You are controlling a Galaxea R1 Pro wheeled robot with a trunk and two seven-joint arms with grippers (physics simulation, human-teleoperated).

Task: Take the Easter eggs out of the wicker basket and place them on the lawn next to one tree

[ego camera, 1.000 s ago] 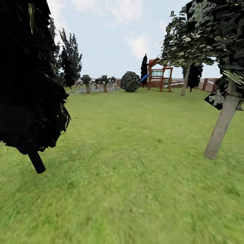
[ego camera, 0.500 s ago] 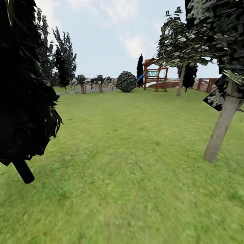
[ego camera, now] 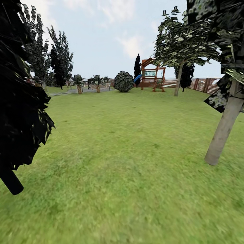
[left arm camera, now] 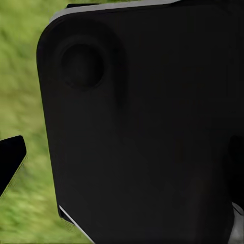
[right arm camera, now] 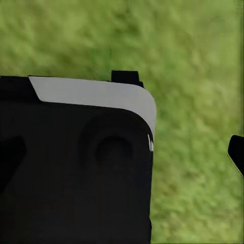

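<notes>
The lawn stretches wide and green ahead of me in the garden. A tree with a bare grey-tan trunk stands close on the right, its canopy overhead. A second such tree stands farther back. The Easter eggs and the wicker basket are out of view. In the left wrist view my left gripper is open over a black part of my own body. In the right wrist view my right gripper is open too, with grass behind it. Both are empty.
A black-leaved tree fills the near left, its dark stem meeting the grass. Far back stand a round dark bush, a red-brown play frame, small palms and a brown slat fence.
The whole head view has shifted: the black tree slid left and down, and the far bush and play frame drifted left. The camera has moved, not the things.
</notes>
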